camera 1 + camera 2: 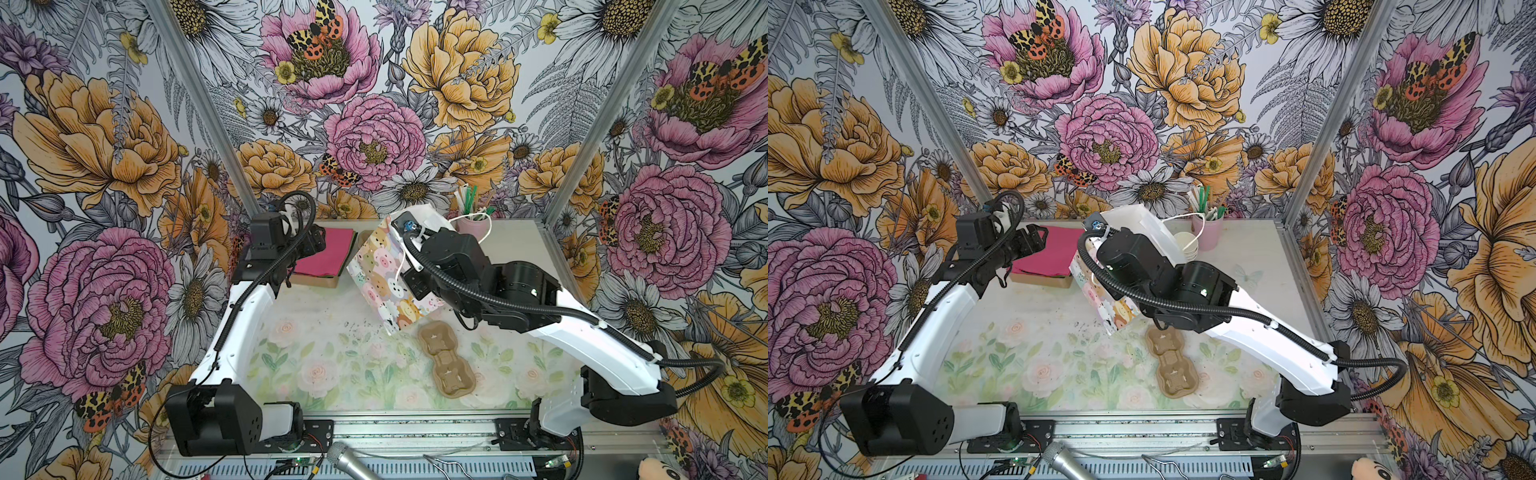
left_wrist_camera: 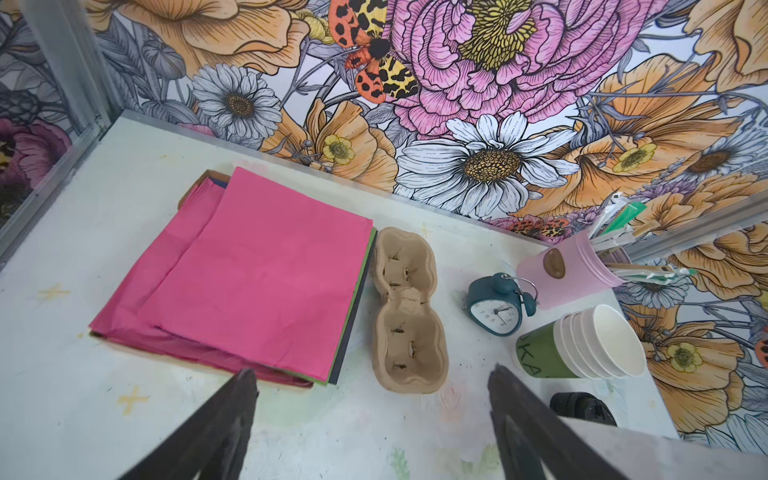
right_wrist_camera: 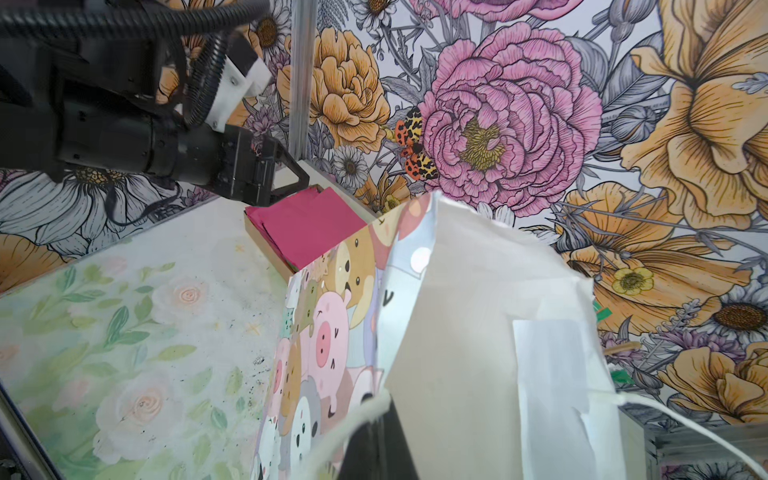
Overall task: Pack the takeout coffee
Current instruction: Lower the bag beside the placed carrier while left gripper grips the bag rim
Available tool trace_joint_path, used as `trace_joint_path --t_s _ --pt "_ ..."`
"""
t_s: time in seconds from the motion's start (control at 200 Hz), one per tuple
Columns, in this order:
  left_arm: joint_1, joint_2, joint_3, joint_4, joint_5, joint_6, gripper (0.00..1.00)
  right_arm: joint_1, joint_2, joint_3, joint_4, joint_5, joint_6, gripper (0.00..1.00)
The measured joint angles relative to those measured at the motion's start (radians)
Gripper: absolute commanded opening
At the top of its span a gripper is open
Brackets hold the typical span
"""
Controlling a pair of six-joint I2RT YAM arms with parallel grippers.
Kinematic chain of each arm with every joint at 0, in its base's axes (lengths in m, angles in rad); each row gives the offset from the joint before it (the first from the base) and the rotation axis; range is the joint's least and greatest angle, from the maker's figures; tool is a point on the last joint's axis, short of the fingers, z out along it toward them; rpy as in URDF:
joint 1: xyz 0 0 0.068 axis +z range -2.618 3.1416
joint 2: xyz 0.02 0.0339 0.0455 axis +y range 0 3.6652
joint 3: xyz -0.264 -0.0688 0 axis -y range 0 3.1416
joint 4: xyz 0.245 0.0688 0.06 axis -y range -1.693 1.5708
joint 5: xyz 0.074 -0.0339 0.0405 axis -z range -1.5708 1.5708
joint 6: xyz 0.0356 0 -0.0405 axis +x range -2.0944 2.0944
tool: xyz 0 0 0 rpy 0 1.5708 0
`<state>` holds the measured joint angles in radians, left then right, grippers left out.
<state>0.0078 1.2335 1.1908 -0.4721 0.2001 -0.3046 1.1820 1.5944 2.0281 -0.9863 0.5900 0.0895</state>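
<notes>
The takeout coffee is out of view. A gift bag printed with cartoon animals hangs tilted over mid-table, its white inside facing the right wrist camera. My right gripper is shut on the bag's rim where the white cord handle crosses it. My left gripper is open with nothing between its fingers. It hovers over bare table beside the pink paper stack, left of the bag in both top views.
A brown cup carrier lies in front of the bag, and another carrier lies beside the pink paper. Behind the bag are a teal alarm clock, nested cups with a green bottom cup, a pink straw holder and a half-hidden black round thing.
</notes>
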Motion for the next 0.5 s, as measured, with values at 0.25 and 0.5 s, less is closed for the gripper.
trace_joint_path --t_s 0.25,0.5 --pt "0.066 -0.304 -0.123 -0.034 0.058 -0.001 0.99 0.038 0.208 0.002 -0.005 0.005 0.046 0.0" --pt "0.164 -0.374 -0.165 -0.077 0.116 0.009 0.99 0.061 0.38 0.093 -0.027 -0.027 0.094 0.13"
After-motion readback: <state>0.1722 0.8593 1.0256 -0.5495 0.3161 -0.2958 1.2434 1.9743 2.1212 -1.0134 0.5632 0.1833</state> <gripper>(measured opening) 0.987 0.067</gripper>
